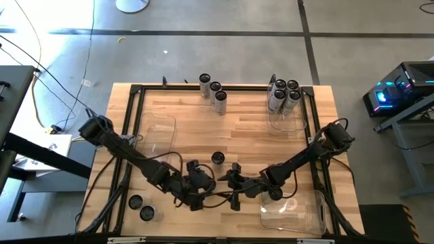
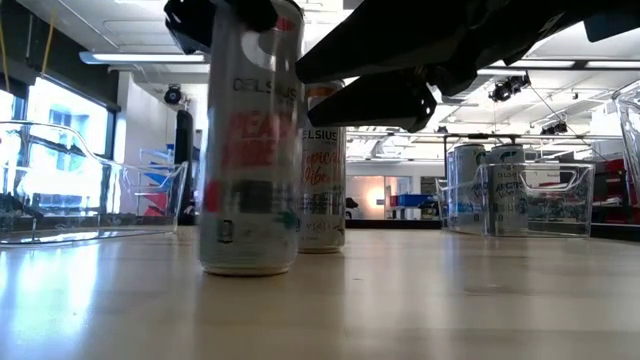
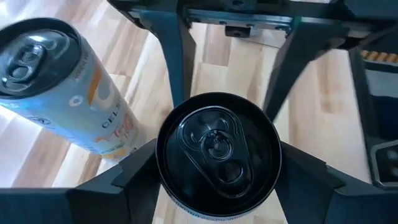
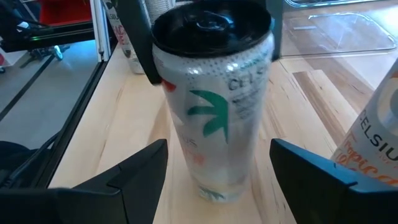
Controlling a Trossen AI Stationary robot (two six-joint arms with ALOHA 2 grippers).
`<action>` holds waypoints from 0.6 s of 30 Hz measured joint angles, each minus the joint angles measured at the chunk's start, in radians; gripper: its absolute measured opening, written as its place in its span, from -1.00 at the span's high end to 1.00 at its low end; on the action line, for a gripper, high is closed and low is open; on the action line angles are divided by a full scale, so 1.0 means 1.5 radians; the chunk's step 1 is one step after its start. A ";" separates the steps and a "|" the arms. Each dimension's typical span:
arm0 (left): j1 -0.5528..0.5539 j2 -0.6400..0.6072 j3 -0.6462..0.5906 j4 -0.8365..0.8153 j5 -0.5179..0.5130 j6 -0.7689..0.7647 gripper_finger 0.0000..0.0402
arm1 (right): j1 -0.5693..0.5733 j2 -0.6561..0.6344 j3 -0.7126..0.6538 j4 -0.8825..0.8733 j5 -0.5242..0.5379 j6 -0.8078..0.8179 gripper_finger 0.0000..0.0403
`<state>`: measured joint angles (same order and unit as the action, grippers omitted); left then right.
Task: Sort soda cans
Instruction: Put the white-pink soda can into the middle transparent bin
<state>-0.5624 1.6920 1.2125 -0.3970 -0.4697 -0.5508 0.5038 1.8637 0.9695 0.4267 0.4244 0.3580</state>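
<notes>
While left gripper (image 3: 217,186) straddles can (image 3: 217,155), second can (image 3: 59,87) just beside.

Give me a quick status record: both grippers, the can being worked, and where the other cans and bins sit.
left gripper: set around a standing can near the table's middle
right gripper: open, facing that same can, holding nothing
nearest other can: upright, just beyond the grippers
far right bin: several cans inside
far edge: three cans in a row
near left corner: two cans standing on the table
left bin: no cans seen in it
</notes>
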 joint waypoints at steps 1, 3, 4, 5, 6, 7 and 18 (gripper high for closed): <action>0.000 -0.006 0.000 -0.005 0.010 0.001 -0.21 | 0.000 0.000 0.000 0.000 0.000 0.000 -0.37; -0.005 -0.022 0.011 -0.032 0.016 0.002 -0.21 | 0.000 0.000 0.000 0.000 0.000 0.000 -0.37; -0.010 -0.033 0.020 -0.055 0.015 0.002 -0.21 | 0.000 0.000 0.000 0.000 0.000 0.000 -0.37; -0.015 -0.044 0.033 -0.084 0.015 0.001 -0.21 | 0.000 0.000 0.000 0.000 0.000 0.000 -0.37; -0.019 -0.057 0.047 -0.117 0.012 -0.005 -0.21 | 0.000 0.000 0.000 0.000 0.000 0.000 -0.37; -0.024 -0.068 0.062 -0.152 0.010 -0.017 -0.21 | 0.000 0.000 0.000 0.000 0.000 0.000 -0.37; -0.024 -0.211 0.151 -0.641 -0.126 -0.230 -0.21 | 0.000 0.000 0.000 0.000 -0.001 -0.006 -0.37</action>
<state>-0.5986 1.3756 1.4384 -1.3586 -0.6588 -0.8955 0.5035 1.8637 0.9695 0.4263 0.4227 0.3485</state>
